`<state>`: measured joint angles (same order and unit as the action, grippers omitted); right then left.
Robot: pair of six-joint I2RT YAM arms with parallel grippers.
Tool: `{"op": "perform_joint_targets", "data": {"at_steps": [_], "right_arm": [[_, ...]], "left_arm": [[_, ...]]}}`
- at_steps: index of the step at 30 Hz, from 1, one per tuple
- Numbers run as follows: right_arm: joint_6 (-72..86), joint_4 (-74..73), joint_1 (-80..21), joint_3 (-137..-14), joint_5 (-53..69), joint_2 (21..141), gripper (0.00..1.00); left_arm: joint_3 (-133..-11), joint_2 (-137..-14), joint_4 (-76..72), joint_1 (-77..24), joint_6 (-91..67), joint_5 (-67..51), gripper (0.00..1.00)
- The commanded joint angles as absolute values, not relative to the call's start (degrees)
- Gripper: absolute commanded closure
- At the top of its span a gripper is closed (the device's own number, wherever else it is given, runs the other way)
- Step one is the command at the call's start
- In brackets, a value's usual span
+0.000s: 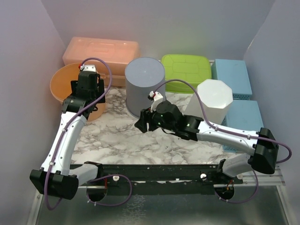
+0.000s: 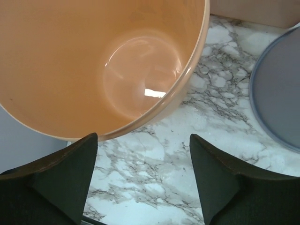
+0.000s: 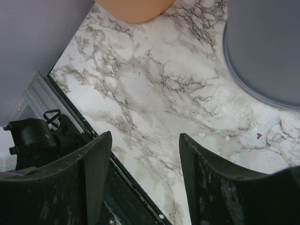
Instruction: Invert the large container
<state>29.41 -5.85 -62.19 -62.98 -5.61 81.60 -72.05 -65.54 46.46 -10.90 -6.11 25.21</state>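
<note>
Orange container (image 2: pixel 56 56) upright (mouth up), left claw (image 2: pixel 143 138) parted above.

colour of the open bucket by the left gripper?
The bucket is orange, inside and at the rim. The left wrist view shows it best.

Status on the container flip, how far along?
Nothing done yet: the orange container sits mouth up, its inside showing. In hand: the left gripper is open just off its rim, gripping nothing. The right gripper is open over the marble table, near the grey container. Left: grasp the rim, tip it over, release.
</note>
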Motion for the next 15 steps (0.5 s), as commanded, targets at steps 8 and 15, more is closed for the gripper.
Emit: {"op": "perform_joint_targets", "data": {"at_steps": [8, 15], "right_arm": [[31.1, -6.3, -62.5, -60.8, -8.7, 78.0, 0.36], [30.5, -8.2, -62.5, -60.8, -9.9, 75.3, 0.36]], "left_arm": [[-80.1, -64.8, 44.3, -10.9, -4.3, 24.5, 0.01], [-77.7, -71.2, 45.8, -10.5, -5.3, 19.9, 0.02]]}}
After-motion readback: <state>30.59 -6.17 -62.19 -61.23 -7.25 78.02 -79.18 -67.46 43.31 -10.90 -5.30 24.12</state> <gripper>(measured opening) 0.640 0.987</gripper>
